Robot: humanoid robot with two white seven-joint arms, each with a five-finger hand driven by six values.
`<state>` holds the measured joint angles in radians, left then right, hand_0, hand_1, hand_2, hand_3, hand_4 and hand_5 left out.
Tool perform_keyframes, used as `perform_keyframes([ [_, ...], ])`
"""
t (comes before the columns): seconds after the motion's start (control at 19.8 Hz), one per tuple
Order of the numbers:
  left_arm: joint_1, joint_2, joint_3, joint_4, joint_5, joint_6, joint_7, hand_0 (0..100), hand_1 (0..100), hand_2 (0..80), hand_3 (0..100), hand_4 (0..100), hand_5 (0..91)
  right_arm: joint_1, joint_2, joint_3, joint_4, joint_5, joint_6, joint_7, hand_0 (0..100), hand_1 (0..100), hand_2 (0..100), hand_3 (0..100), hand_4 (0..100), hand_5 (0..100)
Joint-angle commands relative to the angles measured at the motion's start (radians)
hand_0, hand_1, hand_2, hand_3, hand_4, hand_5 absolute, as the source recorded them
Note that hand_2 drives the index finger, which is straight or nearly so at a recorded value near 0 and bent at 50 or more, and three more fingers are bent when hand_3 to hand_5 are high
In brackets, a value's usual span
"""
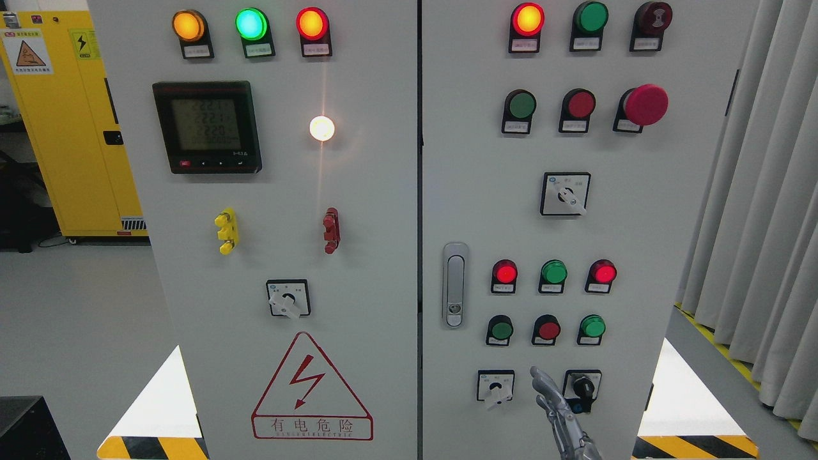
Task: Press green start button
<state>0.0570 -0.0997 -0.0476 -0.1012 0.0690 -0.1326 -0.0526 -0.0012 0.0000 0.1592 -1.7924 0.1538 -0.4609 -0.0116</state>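
The labels are too small to read, so I judge the target by colour and place: the green pushbutton (501,330) at the left end of the lower button row on the cabinet's right door (639,223). A second green button (592,326) sits at the right end of that row, with a red button (548,330) between them. I cannot say for certain which of the two green ones is start.

Either way, there is nothing to grip here. It looks like a rigid, round cap in a black collar, fixed to the panel, and I expect a short, spring-backed travel. It should want a straight push on the centre of its face. An off-centre push may slide off the smooth dome onto the red neighbour.

Above this row are three indicator lamps (553,272). Below it are a selector switch (495,386) and a black knob switch (583,386).

My right hand (562,415) rises from the bottom edge between those two switches, holding nothing. Its upper end is just under the red button, and I cannot tell whether it is spread or closed. The left arm is out of view.
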Motion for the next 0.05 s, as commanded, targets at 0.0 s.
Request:
perform_keyframes([
  [0.0,0.0,0.0,0.0,0.0,0.0,-0.001,0.0,12,56,0.0,0,0,0.0,-0.005,-0.015,0.014,-0.015,-0.003,0.004,0.002,31,50,0,6,15,10],
])
